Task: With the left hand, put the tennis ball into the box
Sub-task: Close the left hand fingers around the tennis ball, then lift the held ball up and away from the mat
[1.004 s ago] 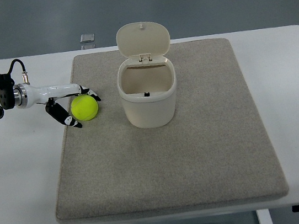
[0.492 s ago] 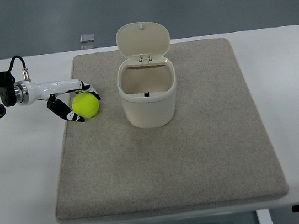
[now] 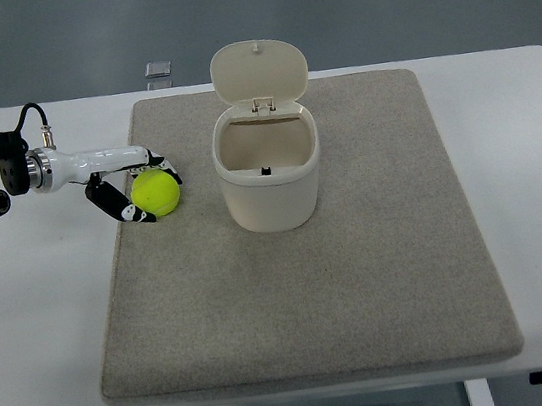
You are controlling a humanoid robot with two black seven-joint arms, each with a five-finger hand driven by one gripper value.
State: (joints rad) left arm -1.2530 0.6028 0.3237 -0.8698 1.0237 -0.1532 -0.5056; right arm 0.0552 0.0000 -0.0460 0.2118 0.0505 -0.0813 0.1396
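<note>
A yellow-green tennis ball (image 3: 156, 191) lies near the left edge of the grey mat (image 3: 360, 261). My left hand (image 3: 155, 193) reaches in from the left on a white forearm. Its black-tipped fingers (image 3: 159, 164) curl over the far side of the ball, with the thumb (image 3: 135, 214) under its near side. The hand closes around the ball, which still looks low on the mat. The cream box (image 3: 271, 188) stands just right of the ball, upright, its flip lid (image 3: 258, 69) raised at the back and its inside showing. The right arm is out of sight.
The mat covers most of the white table (image 3: 36, 327). A small grey square object (image 3: 158, 69) lies at the table's far edge, behind the mat's left corner.
The left hand has shifted slightly toward the far side with the ball, and its fingers have drawn in closer around it. The box has not moved.
</note>
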